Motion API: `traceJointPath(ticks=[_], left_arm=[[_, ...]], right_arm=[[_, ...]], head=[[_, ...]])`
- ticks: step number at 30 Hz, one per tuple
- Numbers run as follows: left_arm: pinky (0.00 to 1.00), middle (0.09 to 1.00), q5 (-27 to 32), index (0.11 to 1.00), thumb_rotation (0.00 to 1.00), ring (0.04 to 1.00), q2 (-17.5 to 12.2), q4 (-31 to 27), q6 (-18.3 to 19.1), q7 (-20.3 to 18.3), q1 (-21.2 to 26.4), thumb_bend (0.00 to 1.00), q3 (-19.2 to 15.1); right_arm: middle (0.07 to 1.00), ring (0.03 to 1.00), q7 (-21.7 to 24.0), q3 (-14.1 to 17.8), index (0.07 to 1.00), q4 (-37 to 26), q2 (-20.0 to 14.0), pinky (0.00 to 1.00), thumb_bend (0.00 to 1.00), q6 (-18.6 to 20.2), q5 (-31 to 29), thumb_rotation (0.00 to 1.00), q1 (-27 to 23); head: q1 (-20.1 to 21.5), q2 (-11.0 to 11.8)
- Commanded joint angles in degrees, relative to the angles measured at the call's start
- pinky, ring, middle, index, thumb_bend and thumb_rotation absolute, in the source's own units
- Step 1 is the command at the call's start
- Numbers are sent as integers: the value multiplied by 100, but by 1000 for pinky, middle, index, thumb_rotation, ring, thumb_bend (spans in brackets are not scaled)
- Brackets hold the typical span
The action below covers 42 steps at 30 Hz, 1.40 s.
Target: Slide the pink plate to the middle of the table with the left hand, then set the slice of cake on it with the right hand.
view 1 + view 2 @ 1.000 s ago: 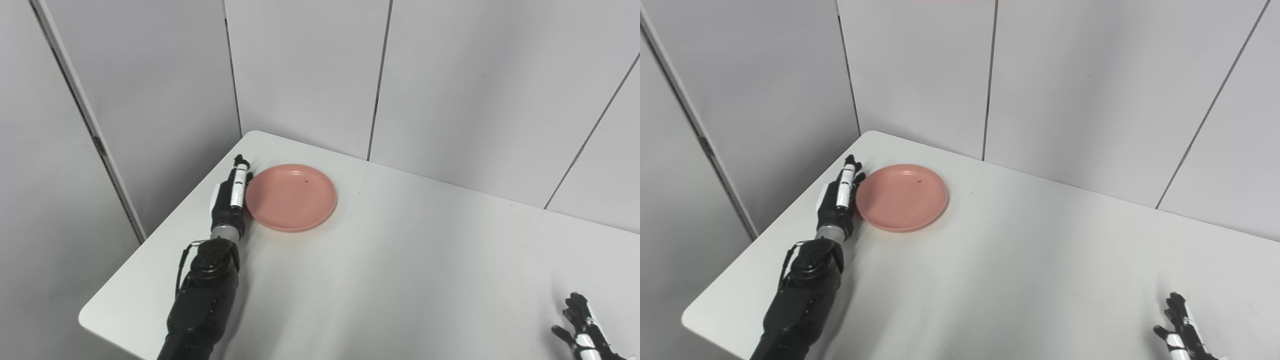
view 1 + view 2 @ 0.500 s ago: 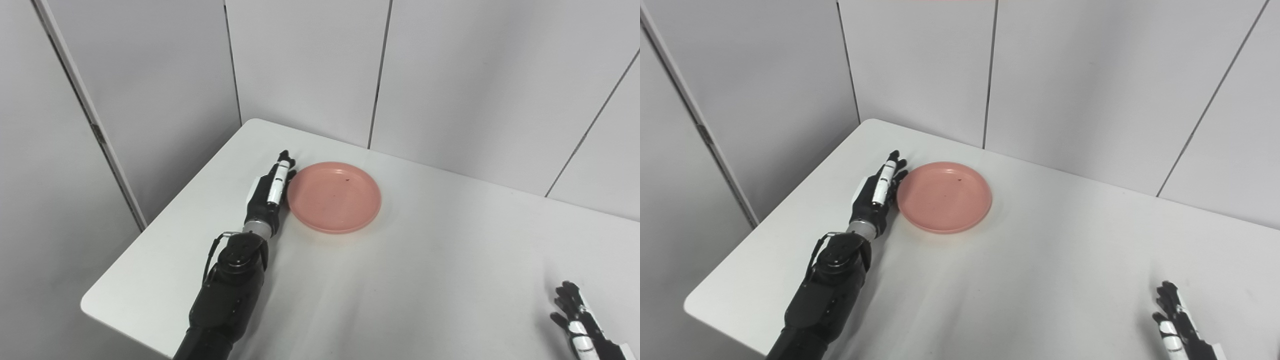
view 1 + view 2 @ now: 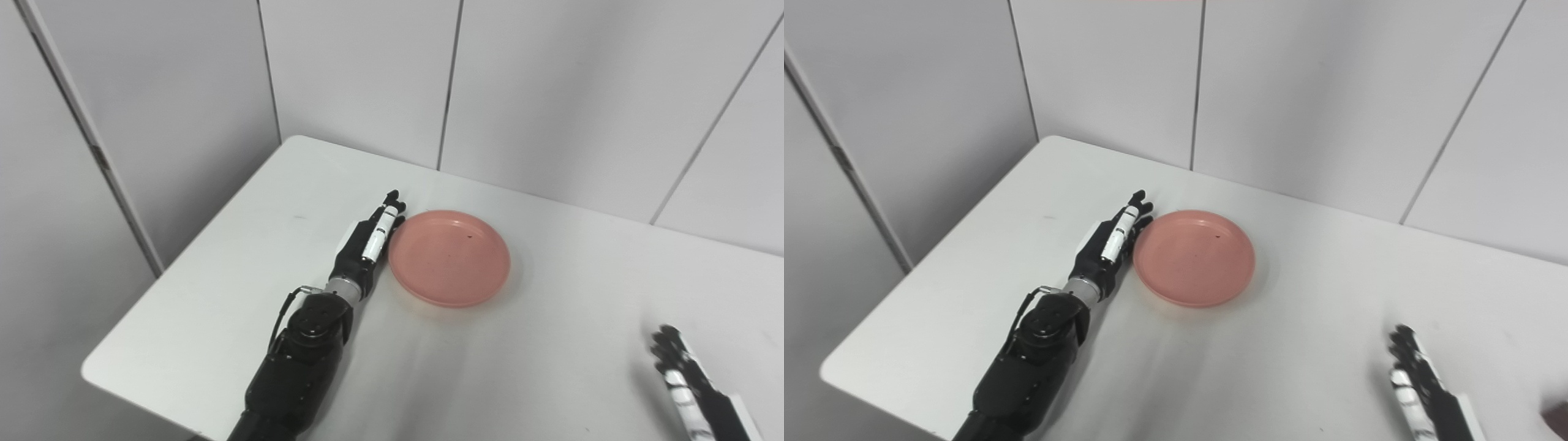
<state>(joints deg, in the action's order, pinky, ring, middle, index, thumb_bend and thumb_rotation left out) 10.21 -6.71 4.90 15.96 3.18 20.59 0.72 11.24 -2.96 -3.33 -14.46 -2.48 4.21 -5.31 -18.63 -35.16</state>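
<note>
left hand [image 3: 366, 248] flat, fingers straight, holding nothing, edge against pink plate [image 3: 450, 257] | plate nearer table's [image 3: 214, 294] middle than far-left corner, slide unfinished | right hand [image 3: 1418, 383] spread, empty, near edge | cake not identifiable; placing undone

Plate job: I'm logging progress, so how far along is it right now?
In hand: the left hand lies flat against the left rim of the plate, pushing it sideways; the plate sits left of the middle of the table. Nothing looks finished. Left: the rest of the slide, then the cake. The right hand waits open near the front edge; no cake can be made out.
</note>
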Motion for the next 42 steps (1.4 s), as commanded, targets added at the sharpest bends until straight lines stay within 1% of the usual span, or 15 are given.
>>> traceJointPath(ticks=[1, 8, 15, 19, 21, 23, 24, 28, 31, 34, 35, 36, 38, 39, 42], left_arm=[[939, 964, 29, 954, 1000, 947, 231, -55, 311, -370, -121, 357, 269], [938, 969, 78, 965, 1000, 950, 294, -323, 502, -621, -367, 371, 598], [919, 949, 221, 947, 1000, 935, 293, -570, 513, -913, -587, 382, 661], [925, 957, 311, 962, 1000, 944, 294, -665, 615, -1048, -676, 371, 684], [931, 958, 381, 960, 1000, 945, 300, -734, 690, -1092, -740, 368, 679], [949, 961, 383, 956, 1000, 950, 277, -751, 711, -1129, -780, 370, 702], [955, 963, 369, 958, 1000, 953, 263, -726, 693, -1148, -788, 371, 704], [946, 965, 327, 956, 1000, 952, 218, -571, 554, -1229, -793, 371, 665], [949, 963, 291, 956, 1000, 953, 179, -464, 477, -1281, -787, 376, 643], [951, 965, 276, 958, 1000, 956, 143, -406, 428, -1326, -801, 375, 610], [956, 966, 279, 959, 1000, 960, 128, -380, 407, -1346, -816, 376, 592], [958, 966, 281, 959, 1000, 961, 121, -363, 393, -1360, -826, 376, 579], [962, 967, 310, 960, 1000, 963, 108, -333, 386, -1389, -851, 373, 532], [963, 967, 321, 961, 1000, 964, 101, -297, 357, -1408, -856, 371, 503], [955, 969, 329, 961, 1000, 965, 81, -192, 228, -1473, -859, 375, 444]], right_arm=[[931, 919, -42, -24, 945, -137, 13, 919, 348, 90, 85, 1000, 25], [931, 921, -99, -80, 941, -255, 155, 923, 370, 255, 158, 1000, 75], [942, 940, -129, -140, 943, -436, 301, 931, 360, 586, 182, 1000, 96], [944, 941, -149, -183, 942, -536, 335, 921, 361, 750, 241, 1000, 107], [946, 944, -147, -211, 944, -616, 351, 921, 362, 893, 272, 1000, 115], [946, 943, -145, -230, 946, -659, 357, 920, 365, 961, 285, 1000, 112], [945, 943, -150, -239, 945, -661, 364, 919, 367, 972, 290, 1000, 107], [944, 940, -179, -263, 944, -629, 401, 912, 376, 994, 338, 1000, 83], [940, 936, -236, -269, 939, -606, 434, 904, 362, 951, 365, 1000, 87], [944, 941, -244, -286, 942, -623, 445, 909, 362, 983, 409, 1000, 91], [941, 943, -265, -293, 941, -632, 445, 911, 369, 986, 454, 1000, 92], [941, 943, -281, -296, 941, -638, 445, 912, 370, 985, 486, 1000, 93], [938, 944, -352, -301, 939, -643, 451, 913, 377, 925, 599, 1000, 92], [937, 945, -379, -294, 938, -637, 458, 914, 380, 875, 615, 1000, 88], [941, 946, -441, -267, 943, -641, 492, 932, 375, 783, 604, 1000, 65]], head=[[109, -10], [565, -52], [802, -63], [908, -83], [1106, -118], [1106, -118], [1236, -119], [1315, -111], [1333, -106], [1456, -102], [1594, -100], [1594, -100], [1666, -99], [1827, -73], [1936, -48]])
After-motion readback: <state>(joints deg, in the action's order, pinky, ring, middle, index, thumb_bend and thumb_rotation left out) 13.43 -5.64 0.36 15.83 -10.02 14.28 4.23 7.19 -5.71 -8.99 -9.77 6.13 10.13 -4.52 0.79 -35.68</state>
